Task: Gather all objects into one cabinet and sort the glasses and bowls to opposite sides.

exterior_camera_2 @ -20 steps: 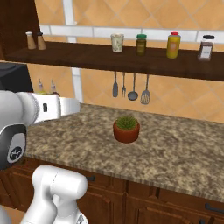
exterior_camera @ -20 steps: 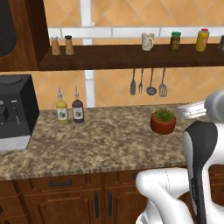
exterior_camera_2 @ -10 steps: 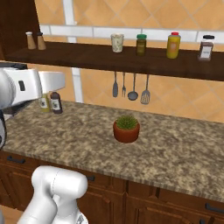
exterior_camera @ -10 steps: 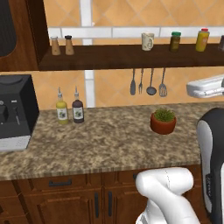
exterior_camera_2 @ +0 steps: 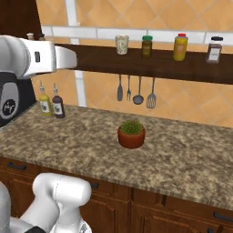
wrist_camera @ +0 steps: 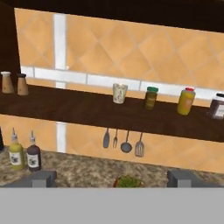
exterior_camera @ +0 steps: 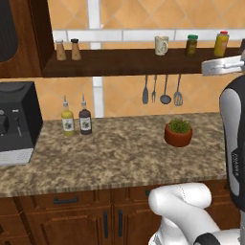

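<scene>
Cup (wrist_camera: 119,93) on shelf (wrist_camera: 87,111) – shakers (wrist_camera: 13,83) far left, jars (wrist_camera: 168,99) right; utensils (wrist_camera: 122,143) hang below.

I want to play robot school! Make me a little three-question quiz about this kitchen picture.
1. True or false: the cream cup stands on the wooden shelf, left of the green-lidded jar.
2. What hangs under the shelf? A) utensils B) towels C) pans
3. Fill in: the red plant pot sits on the ____.

Key: 1 true; 2 A; 3 counter.
</scene>
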Robot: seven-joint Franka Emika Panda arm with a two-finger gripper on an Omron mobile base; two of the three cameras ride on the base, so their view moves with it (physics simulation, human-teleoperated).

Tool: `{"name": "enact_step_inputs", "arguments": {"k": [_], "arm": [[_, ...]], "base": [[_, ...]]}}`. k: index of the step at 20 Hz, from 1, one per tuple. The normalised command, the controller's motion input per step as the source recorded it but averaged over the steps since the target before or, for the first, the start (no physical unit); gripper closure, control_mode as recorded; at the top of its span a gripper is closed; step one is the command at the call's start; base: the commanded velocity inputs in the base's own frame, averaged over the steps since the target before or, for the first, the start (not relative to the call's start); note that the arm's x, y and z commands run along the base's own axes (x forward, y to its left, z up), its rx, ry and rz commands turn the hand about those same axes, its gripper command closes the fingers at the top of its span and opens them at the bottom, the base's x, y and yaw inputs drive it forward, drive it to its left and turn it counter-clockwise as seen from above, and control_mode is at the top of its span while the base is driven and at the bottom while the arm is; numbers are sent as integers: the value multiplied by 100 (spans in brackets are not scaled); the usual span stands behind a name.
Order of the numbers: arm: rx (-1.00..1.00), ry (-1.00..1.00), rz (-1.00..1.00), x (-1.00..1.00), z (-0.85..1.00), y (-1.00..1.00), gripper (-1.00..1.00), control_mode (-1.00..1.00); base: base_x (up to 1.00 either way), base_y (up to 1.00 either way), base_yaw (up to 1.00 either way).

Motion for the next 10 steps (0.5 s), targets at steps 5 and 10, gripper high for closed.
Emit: {"name": "enact_step_inputs", "arguments": {"k": [5,10], "arm": [[4,2,-1,20,0,-10,-100,-100],[12,0,-6,62,0,-9,-100,-100]], "base": [[0,0,0],[0,0,0]]}}
